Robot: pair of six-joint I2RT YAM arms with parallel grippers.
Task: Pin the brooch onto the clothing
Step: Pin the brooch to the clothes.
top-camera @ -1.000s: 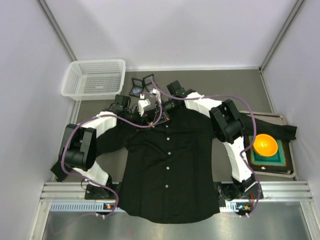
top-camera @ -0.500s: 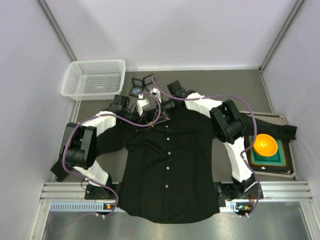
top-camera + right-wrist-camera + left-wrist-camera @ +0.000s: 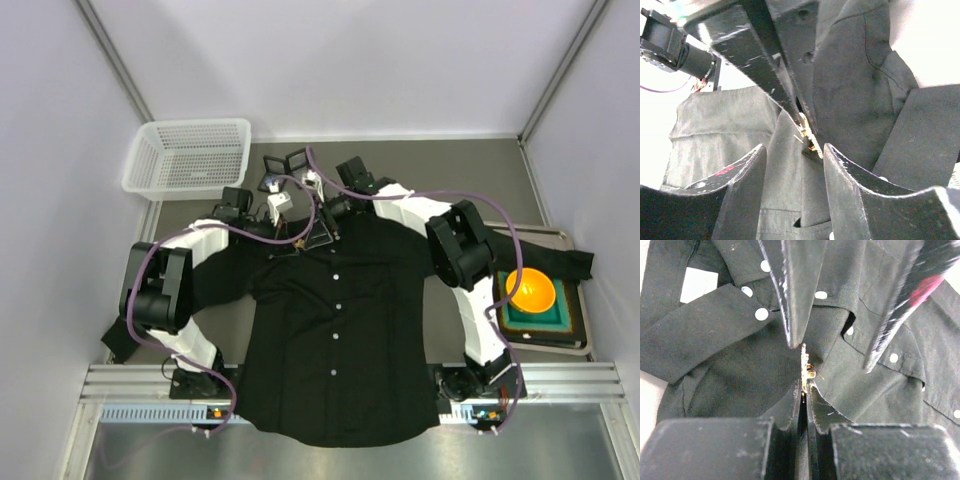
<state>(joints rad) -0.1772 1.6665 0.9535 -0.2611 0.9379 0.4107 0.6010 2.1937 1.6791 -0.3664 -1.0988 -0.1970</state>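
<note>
White arms (image 3: 205, 240), black fingers (image 3: 715, 450), purple cables (image 3: 127, 305)

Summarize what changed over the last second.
The right gripper opened, letting go of the brooch; the left gripper closed on it and shifted slightly left. The shirt, basket and orange bowl stayed put.

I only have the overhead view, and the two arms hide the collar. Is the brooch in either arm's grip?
Observer: Yes. In the left wrist view the left arm's fingers are shut on a small gold brooch, whose tip pokes out past them.
Operator: And the other arm?
Observer: The right arm's fingers stand open, one on either side of the brooch, holding nothing.
Operator: Is it pinned through?
Observer: The brooch is held over the black shirt; whether the pin pierces it is too small to tell.
</note>
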